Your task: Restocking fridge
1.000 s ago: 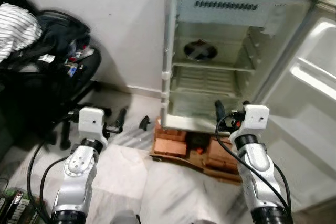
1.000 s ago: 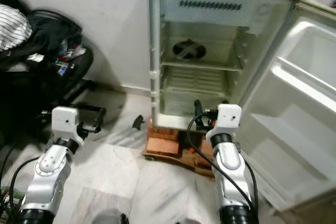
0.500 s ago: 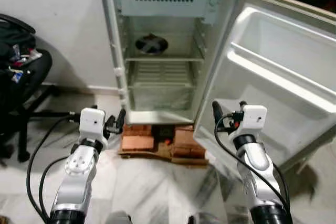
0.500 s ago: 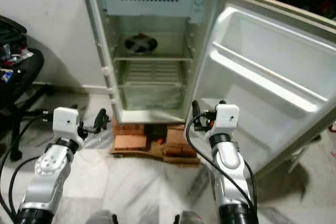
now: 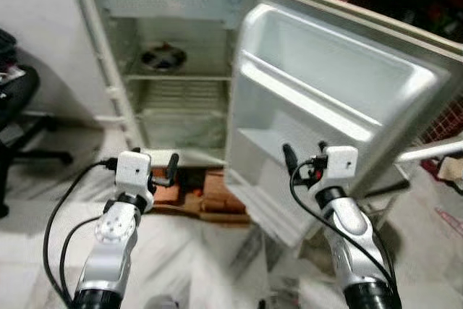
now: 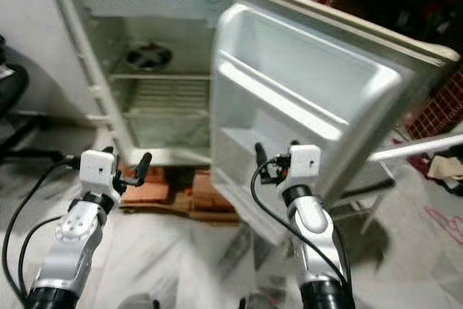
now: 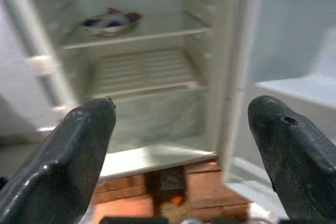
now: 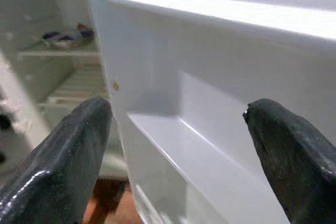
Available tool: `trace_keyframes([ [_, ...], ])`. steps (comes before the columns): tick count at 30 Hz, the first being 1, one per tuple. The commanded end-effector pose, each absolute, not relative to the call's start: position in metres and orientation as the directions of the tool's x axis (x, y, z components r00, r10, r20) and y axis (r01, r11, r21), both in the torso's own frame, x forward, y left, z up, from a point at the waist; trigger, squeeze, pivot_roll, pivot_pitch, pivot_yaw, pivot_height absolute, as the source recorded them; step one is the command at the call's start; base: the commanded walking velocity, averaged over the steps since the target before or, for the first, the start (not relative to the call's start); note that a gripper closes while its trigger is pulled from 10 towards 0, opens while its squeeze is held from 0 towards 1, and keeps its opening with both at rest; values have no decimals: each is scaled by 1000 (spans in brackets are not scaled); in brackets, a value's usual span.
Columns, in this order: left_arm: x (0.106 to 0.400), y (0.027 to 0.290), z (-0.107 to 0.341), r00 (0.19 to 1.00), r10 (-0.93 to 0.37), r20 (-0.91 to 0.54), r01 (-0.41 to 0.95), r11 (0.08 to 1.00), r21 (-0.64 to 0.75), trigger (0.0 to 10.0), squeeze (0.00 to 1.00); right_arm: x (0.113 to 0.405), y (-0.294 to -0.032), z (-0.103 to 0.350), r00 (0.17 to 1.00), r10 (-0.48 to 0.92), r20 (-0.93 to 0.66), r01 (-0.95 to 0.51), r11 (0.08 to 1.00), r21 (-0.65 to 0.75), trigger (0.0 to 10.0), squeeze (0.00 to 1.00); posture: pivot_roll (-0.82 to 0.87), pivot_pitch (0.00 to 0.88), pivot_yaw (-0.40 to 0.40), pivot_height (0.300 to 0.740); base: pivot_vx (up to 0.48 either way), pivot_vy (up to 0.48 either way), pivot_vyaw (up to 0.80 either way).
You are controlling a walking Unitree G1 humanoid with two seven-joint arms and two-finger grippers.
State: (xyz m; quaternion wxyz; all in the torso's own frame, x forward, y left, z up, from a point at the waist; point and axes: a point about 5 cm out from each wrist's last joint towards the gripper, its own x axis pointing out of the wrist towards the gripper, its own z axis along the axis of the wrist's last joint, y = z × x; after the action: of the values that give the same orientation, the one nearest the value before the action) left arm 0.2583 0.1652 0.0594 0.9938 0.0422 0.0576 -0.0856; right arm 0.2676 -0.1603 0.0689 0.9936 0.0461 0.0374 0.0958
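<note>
Fridge (image 5: 170, 77) stands open and nearly bare, its door (image 5: 340, 99) swung wide. Left gripper (image 7: 181, 145) and right gripper (image 8: 176, 148) are both spread and empty, so stock should probably be fetched first, keeping clear of the door.

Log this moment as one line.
fridge open, shelves nearly bare | door swung wide | left gripper open, empty | right gripper open, empty

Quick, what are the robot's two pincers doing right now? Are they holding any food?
Left pincer: open, holding nothing, pointing at the fridge.
Right pincer: open, holding nothing, facing the fridge door.
</note>
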Motion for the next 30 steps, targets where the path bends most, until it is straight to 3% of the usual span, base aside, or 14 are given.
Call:
trace_keyframes([
  [1,259,157,61,974,-196,-117,205,976,70,10000,0,265,-159,68,958,276,-84,-264,956,129,10000,0,16,0,-16,740,0,-480,0],
  [2,258,157,59,972,-200,-120,209,975,69,10000,0,258,-149,66,897,428,-112,-405,896,182,10000,0,15,0,-16,740,0,-480,0],
  [5,258,157,58,971,-204,-124,213,975,69,10000,0,252,-145,64,834,534,-139,-501,839,213,10000,0,15,0,-17,740,0,-480,0],
  [8,257,157,58,971,-205,-125,214,974,69,10000,0,250,-144,63,810,567,-149,-530,817,228,10000,0,17,0,-18,740,0,-480,0],
  [14,256,158,58,971,-203,-125,214,974,74,10000,0,233,-146,52,665,706,-243,-674,708,210,10000,0,21,0,-18,740,0,-469,0],
  [21,253,168,51,974,-162,-158,176,981,78,10000,0,252,-177,47,773,550,-315,-565,824,52,10000,0,26,0,-14,740,0,0,0],
  [24,250,175,47,976,-123,-179,136,989,62,10000,0,267,-187,59,872,428,-237,-442,897,-8,10000,0,30,0,-13,740,0,0,0],
  [30,242,188,38,973,-29,-227,37,999,32,10000,0,282,-188,80,940,329,-95,-331,944,-5,10000,0,37,0,-9,740,0,0,123],
])
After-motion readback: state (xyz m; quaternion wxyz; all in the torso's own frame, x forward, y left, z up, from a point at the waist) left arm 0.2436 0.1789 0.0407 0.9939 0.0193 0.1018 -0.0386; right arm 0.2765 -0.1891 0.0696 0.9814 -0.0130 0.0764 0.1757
